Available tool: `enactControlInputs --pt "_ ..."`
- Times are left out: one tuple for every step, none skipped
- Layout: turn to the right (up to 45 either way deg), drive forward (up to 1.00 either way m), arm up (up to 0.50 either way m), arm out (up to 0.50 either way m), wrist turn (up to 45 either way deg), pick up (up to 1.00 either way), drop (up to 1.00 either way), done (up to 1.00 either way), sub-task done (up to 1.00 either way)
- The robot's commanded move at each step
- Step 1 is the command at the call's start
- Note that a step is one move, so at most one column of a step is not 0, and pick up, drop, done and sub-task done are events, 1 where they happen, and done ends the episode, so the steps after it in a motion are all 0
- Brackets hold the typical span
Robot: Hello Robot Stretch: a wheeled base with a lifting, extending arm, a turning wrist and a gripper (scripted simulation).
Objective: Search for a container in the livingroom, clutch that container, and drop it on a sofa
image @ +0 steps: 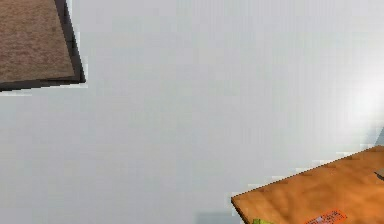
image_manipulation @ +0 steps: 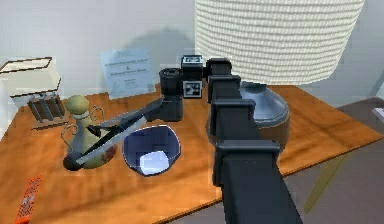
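Hand [image_manipulation: 105,135] lies across the brown wooden counter [image_manipulation: 320,135] toward the arm side view's left, fingers ending by an olive-brass figurine [image_manipulation: 75,112]. I can't tell its grip state or whether it holds anything. Dark blue round bowl [image_manipulation: 151,150] stands on the counter just beside the fingers, between the figurine and the grey-brown-based lamp with a ribbed white shade [image_manipulation: 275,40].

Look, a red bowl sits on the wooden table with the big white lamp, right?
Not quite. The bowl is dark blue, not red. The arm side view shows it sitting on the wooden table with the big white lamp.
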Motion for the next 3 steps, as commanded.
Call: enactControlInputs --pt "0.0 0.00 0.00 0.00 33.0 0.00 0.00 0.00 0.00" --pt "0.0 0.00 -0.20 0.00 0.0 0.00 0.00 0.00 0.00" --pt "0.0 0.00 0.00 0.00 0.0 1.00 0.00 0.00 0.00"
